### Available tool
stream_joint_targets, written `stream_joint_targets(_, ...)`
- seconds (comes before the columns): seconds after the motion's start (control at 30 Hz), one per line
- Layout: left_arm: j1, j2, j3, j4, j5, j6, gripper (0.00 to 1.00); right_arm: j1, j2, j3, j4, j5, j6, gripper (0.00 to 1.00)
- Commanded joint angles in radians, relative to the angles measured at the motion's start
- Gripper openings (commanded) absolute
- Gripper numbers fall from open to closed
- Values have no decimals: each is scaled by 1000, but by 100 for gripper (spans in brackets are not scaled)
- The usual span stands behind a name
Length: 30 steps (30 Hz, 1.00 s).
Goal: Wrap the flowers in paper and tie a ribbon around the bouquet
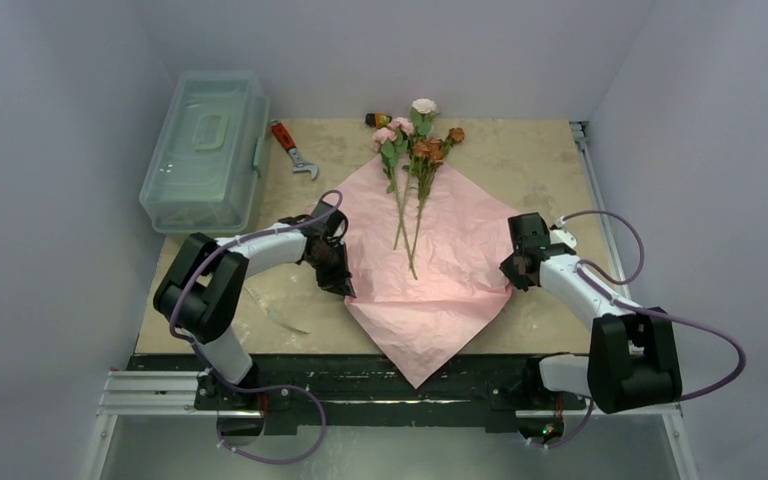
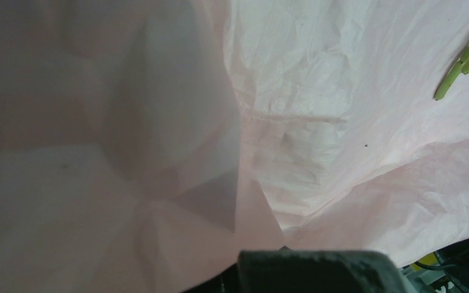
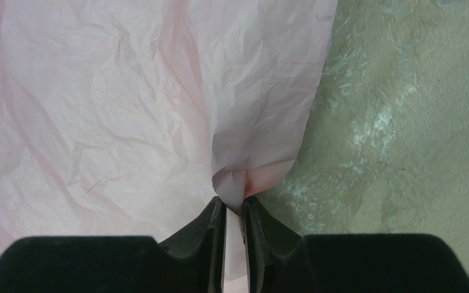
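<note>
— Left of the paper [image 1: 440, 300], what first?

— Well to its left, a clear plastic box [image 1: 205, 150], lid on. Between box and paper, toward the far side, a red-handled wrench [image 1: 293, 148], flat on the table [image 1: 540, 170].

— And right at the paper's left edge?

— The left gripper [image 1: 340, 282], clamped tight on that edge. From its own wrist camera: pink sheet raised and gathered into a fold just above one dark finger [image 2: 317, 268], draped close across the lens.

— The paper itself?

— Spread out as a crinkled pink diamond, near corner reaching past the table's front edge.

— Flowers [image 1: 415, 160]?

— Lying on the paper's far half, apart from both grippers. Stems pointing toward the paper's middle; pink, white and orange-brown blooms out past its far corner, over bare table. Just left of those blooms, beyond the same corner, a small dark-and-yellow thing [image 1: 377, 120], too small to tell what.

— Then the paper's right side?

— The right gripper [image 3: 233, 204], at the right corner. Fingers [image 3: 262, 232] nearly together, pinching that corner between them. Paper puckered into a small peak at the tips, creases fanning out from there across the sheet.

— Beyond that corner?

— Scuffed, greenish tabletop, right up against the paper's edge.
</note>
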Motion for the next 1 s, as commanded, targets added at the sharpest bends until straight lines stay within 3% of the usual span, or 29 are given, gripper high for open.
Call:
stream_joint_targets(0.0,-4,37,44,42,-38,-5,0,-27,38,83,52,-6,-76,22)
stream_joint_targets(0.17,-5,2,24,14,-44,0,0,-27,51,123,-26,-28,-86,25)
stream_joint_targets(0.33,-9,-36,-23,12,-30,-6,0,-26,-4,92,-96,-100,-71,74)
stream_joint_targets(0.43,-11,-41,-35,18,-24,-5,0,-25,-98,38,-58,-225,-96,84)
stream_joint_targets(0.63,-12,-31,-49,45,5,-10,0,18,-287,-91,-25,-478,-76,90)
stream_joint_targets(0.97,-12,-28,-85,86,53,-38,0,101,-381,-140,-175,-545,-81,90)
